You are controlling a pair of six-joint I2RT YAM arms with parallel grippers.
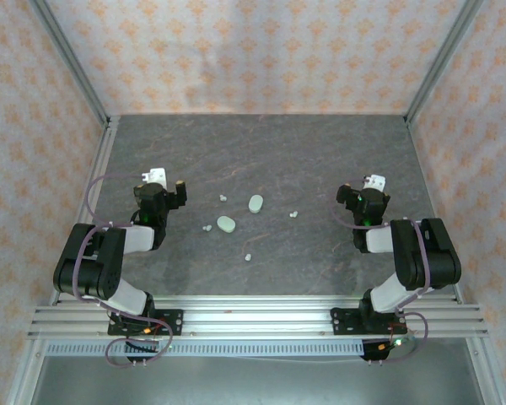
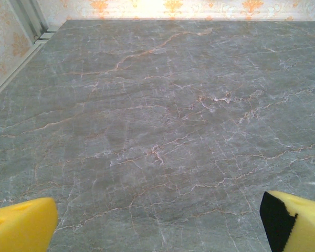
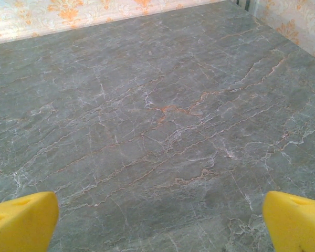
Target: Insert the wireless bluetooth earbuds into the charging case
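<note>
Four tiny pale mint plastic earbuds (image 1: 293, 214) lie around two mint oval cases (image 1: 255, 203) on your grey marbled counter (image 1: 320, 152), left tool (image 2: 157, 231) and right tool (image 3: 157, 226) both gaping wide, empty.

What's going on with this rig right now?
Nothing is being handled yet. The left gripper and right gripper are both open above the grey marble-pattern tabletop, with nothing between their yellow fingers. Between the two arms lie two pale mint oval plastic charging cases. Four tiny whitish-mint pebble-like earbuds are scattered loose on the table around them.
</note>
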